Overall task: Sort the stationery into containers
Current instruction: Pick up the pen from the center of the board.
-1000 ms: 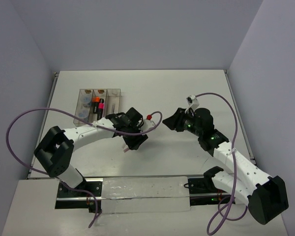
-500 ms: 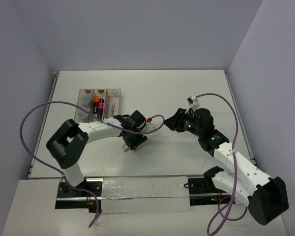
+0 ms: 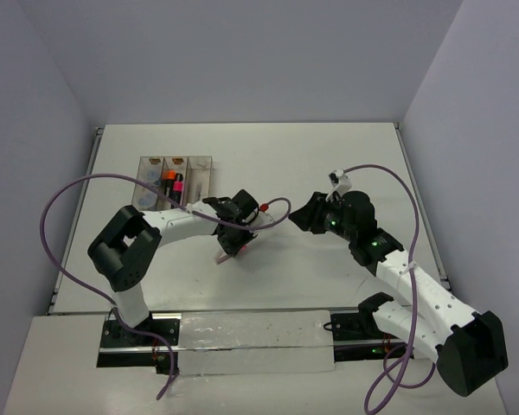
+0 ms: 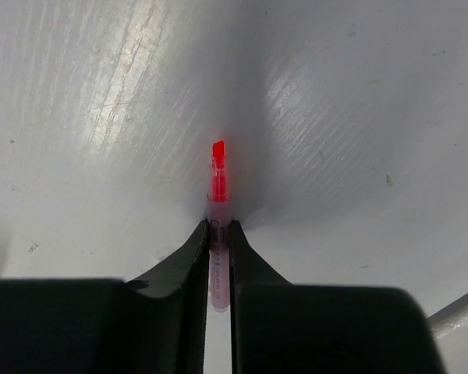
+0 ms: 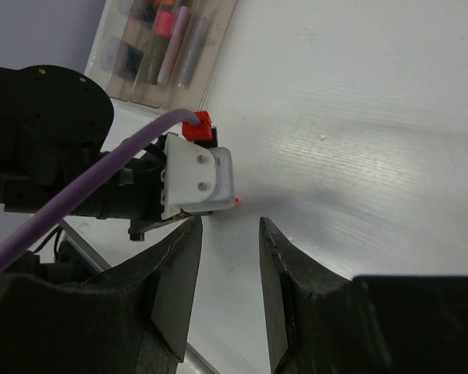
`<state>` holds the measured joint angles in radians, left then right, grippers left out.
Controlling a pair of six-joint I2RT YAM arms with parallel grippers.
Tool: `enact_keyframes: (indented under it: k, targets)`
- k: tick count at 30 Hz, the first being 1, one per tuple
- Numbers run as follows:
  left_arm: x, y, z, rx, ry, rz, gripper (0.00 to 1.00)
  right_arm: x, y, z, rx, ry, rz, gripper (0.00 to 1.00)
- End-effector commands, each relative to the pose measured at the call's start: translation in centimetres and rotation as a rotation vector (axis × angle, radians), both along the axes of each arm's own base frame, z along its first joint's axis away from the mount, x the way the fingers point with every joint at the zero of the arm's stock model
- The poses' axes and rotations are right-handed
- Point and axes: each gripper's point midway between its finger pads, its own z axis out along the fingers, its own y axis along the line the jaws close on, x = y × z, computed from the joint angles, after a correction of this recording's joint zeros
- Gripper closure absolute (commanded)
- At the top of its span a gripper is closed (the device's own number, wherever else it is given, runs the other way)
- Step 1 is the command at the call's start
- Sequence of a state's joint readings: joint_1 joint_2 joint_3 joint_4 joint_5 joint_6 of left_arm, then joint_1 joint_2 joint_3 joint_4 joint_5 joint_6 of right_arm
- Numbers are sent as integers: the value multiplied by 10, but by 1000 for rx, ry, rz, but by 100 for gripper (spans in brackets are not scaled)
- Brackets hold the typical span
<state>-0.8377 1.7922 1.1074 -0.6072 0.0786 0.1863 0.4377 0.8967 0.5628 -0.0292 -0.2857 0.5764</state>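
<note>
a white surface [image 3: 329,164] is lying between pale grey walls [image 3: 242,60]; a clear plastic sheet [image 3: 251,344] is lying across a dark rail [image 3: 166,323] at its near edge.

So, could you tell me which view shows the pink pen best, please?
Left wrist view: the pink pen is clamped in the left gripper, red tip clear. Top view shows a pale sliver; the right wrist view, nothing certain.

The smooth white table [image 4: 335,117] is gleaming, faintly streaked, beside the left gripper [image 4: 218,227]'s matt black fingers [image 4: 186,263] and a translucent pink plastic pen [image 4: 218,183].
</note>
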Motion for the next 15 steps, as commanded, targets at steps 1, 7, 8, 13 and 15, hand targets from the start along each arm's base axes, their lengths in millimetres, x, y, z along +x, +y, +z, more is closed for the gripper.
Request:
enact_keyframes:
  k: [1,7,8,13,15]
  targets:
    - [-26,-14,-11,-50,149,-29,100,7,-8,26,-17,-86,-28,57]
    - [-34,-31,10,-161,194,-55,100,6,-14,31,-16,-103,-48,57]
    - [-33,-32,11,-168,188,-58,100,6,-15,32,-17,-104,-50,57]
    - [-32,-15,-11,-72,188,-47,100,6,-19,34,-20,-111,-62,57]
    - [-37,-16,-14,-72,217,-50,91,6,-20,35,-20,-112,-66,57]
